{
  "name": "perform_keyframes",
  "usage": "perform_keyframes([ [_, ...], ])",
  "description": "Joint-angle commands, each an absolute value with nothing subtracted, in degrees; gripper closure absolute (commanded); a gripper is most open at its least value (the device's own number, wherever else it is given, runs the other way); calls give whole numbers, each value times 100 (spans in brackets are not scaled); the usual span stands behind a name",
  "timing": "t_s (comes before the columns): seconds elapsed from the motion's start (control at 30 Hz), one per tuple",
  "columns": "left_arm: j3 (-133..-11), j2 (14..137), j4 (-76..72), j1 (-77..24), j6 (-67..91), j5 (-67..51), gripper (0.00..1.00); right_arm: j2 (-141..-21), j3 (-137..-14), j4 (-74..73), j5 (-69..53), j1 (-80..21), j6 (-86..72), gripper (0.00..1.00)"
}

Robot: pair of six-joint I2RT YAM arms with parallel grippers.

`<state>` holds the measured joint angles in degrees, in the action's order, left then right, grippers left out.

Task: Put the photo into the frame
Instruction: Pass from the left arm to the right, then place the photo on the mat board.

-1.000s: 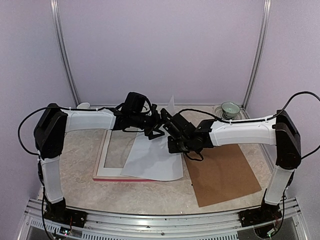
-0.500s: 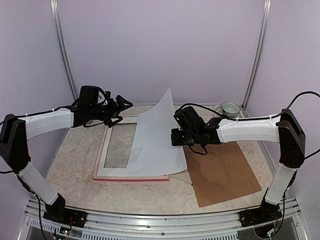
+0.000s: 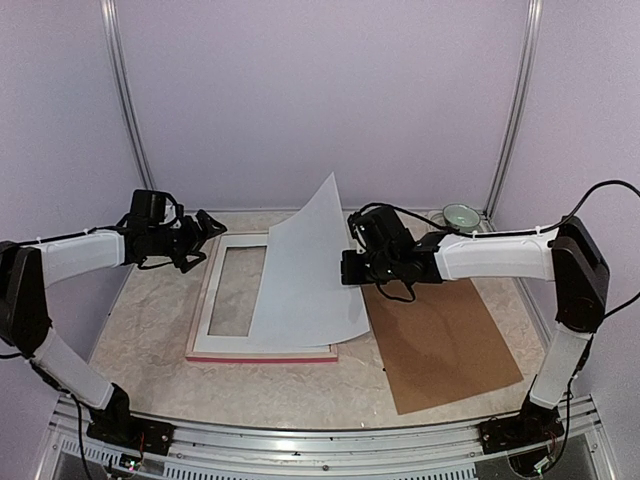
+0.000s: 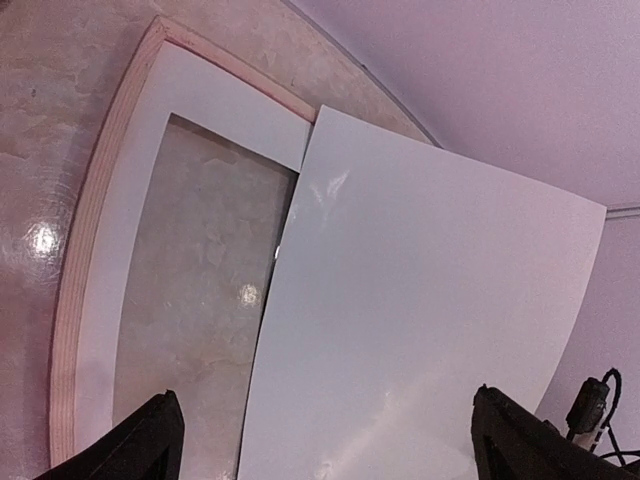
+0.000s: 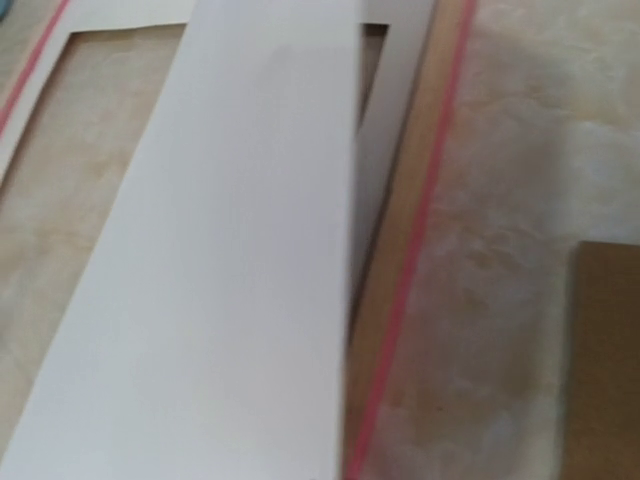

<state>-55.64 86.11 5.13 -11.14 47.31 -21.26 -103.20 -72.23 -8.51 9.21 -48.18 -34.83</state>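
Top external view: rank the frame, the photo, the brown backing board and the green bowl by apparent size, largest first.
1. frame
2-3. photo and backing board look alike; the photo tilts up toward the camera, so they are left unranked
4. bowl

The photo [image 3: 305, 275], white back showing, tilts up over the right half of the frame [image 3: 260, 355]; the frame lies flat, pale back up.

One photo [image 3: 308, 272], one frame [image 3: 262, 357], one mat [image 3: 208, 298], one board [image 3: 442, 345]
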Motion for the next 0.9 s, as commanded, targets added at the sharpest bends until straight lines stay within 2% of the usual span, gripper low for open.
perform_keyframes([
  [0.0,-5232,8403,429,-979,4567,-1922,1,-10464,-7317,-398,219,-4635,-3634,100],
  [0.4,-4753,8398,220,-735,4468,-1888,1,-10960,-7571,-12,-830,-4436,-3954,100],
  [0.87,-4567,8634,44,-582,4608,-2236,1,-11511,-8127,37,-1166,-4420,-4053,99],
])
